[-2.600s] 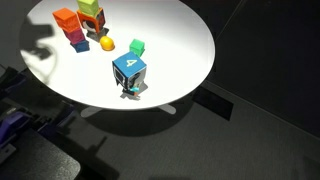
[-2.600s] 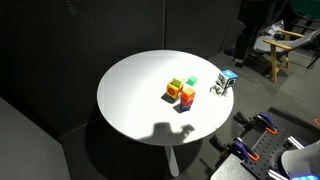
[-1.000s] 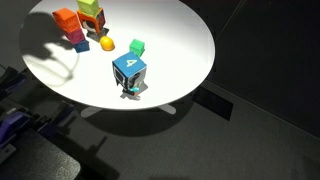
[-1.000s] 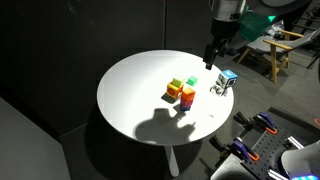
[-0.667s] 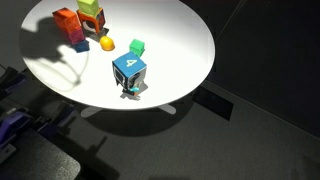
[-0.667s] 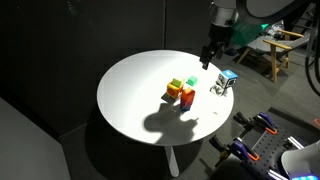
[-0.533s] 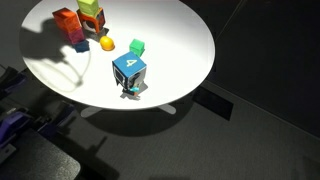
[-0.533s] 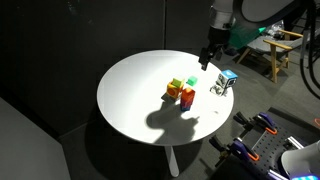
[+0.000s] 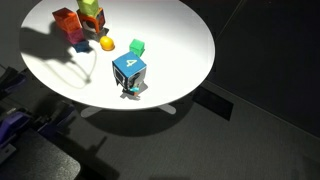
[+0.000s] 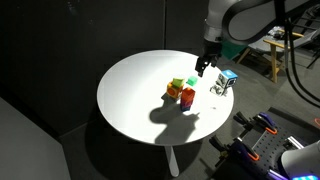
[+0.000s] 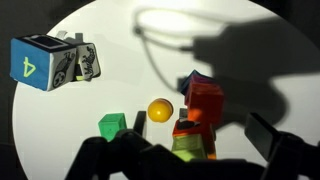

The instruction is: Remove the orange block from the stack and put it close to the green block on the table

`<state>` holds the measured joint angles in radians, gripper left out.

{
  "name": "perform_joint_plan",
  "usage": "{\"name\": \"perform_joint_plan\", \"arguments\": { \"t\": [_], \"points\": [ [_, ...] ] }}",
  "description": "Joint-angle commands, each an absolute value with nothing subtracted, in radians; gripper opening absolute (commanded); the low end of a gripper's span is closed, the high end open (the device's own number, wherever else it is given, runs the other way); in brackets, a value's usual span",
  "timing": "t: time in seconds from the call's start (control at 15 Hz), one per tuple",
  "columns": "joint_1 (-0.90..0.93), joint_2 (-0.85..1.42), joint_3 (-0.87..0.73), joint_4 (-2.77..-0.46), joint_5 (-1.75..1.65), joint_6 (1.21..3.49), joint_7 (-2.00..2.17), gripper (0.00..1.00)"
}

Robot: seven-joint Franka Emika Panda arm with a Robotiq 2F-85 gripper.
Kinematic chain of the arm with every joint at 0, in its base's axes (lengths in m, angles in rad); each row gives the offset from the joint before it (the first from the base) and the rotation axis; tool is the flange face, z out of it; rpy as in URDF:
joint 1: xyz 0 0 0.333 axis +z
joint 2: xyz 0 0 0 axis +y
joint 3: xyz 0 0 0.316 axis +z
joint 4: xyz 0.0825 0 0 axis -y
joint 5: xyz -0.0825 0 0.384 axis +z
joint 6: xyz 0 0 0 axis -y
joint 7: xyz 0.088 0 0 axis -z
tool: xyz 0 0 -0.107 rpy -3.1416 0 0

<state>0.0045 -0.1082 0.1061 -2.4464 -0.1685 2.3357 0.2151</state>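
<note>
The orange block (image 9: pixel 66 17) tops the stack (image 9: pixel 74 35) of magenta and blue pieces at the far side of the round white table (image 9: pixel 180 50). In the wrist view the orange block (image 11: pixel 205 100) lies just ahead of my jaws. The green block (image 9: pixel 137 46) sits alone near the table's middle, and it also shows in the other exterior view (image 10: pixel 192 80) and in the wrist view (image 11: pixel 112 124). My gripper (image 10: pixel 203 66) hangs open and empty above the table near the blocks. Its fingers (image 11: pixel 198 124) frame the piles from above.
A pile with a yellow-green top (image 9: pixel 90 7) stands beside the stack. A yellow ball (image 9: pixel 107 44) lies between the piles and the green block. A large blue numbered cube (image 9: pixel 129 72) stands nearer the table's edge. The arm's shadow falls across the table.
My gripper has come down and moved in from beyond the table's edge toward the blocks. Its shadow has spread over the piles. No block has moved.
</note>
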Motion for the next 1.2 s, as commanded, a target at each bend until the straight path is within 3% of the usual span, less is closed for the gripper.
{"name": "perform_joint_plan", "arguments": {
  "t": [0.0, 0.6, 1.13],
  "points": [
    [0.012, -0.072, 0.090, -2.432, -0.189, 2.364, 0.226, 1.00],
    [0.018, -0.073, 0.086, -2.441, -0.169, 2.359, 0.215, 1.00],
    [0.024, 0.035, 0.077, -2.438, -0.112, 2.536, 0.192, 1.00]
  ]
}}
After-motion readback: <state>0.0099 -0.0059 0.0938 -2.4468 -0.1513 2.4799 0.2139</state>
